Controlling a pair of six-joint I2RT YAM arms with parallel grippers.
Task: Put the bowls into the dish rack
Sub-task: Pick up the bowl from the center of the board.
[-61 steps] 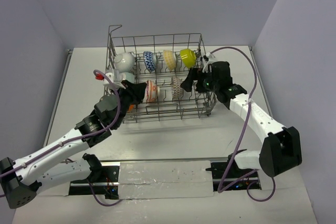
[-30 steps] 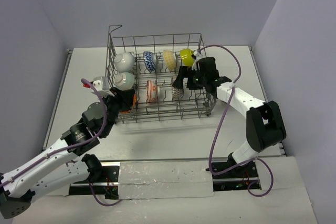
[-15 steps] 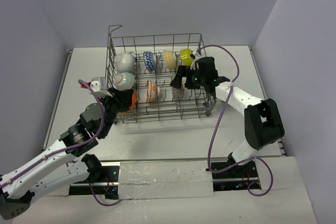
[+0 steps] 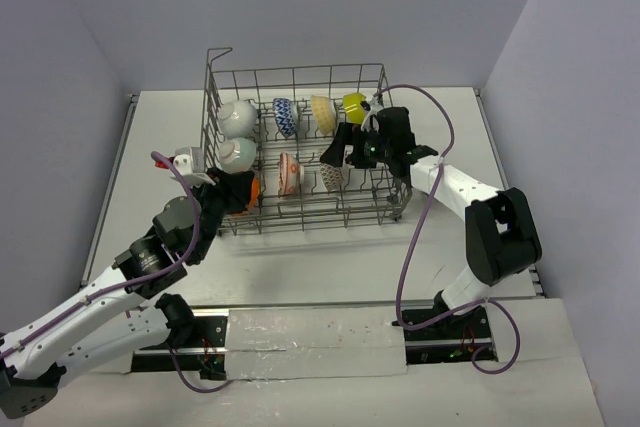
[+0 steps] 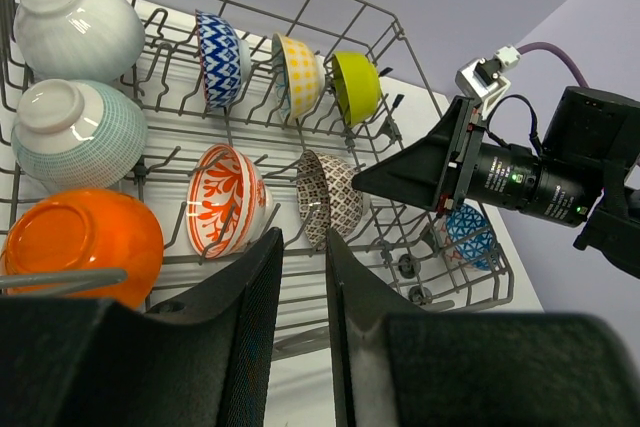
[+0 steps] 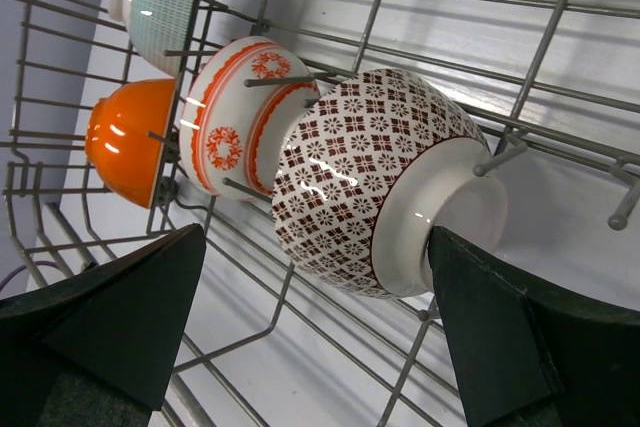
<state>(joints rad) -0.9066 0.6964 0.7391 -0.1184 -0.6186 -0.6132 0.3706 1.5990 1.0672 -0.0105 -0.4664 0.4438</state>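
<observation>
While the left gripper (image 5: 302, 247) stays by the round orange bowl (image 5: 80, 237) at the grey wire dish rack's (image 4: 310, 215) lower left, jaws narrowly parted and empty, the right gripper (image 4: 338, 147), spread wide and holding nothing, has edged left over the brown-patterned white bowl (image 6: 350, 197) at mid-frame.

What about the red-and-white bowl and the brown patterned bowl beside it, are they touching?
Apart. The left wrist view shows a clear gap between the rims of the red-and-white bowl and the brown patterned bowl.
</observation>
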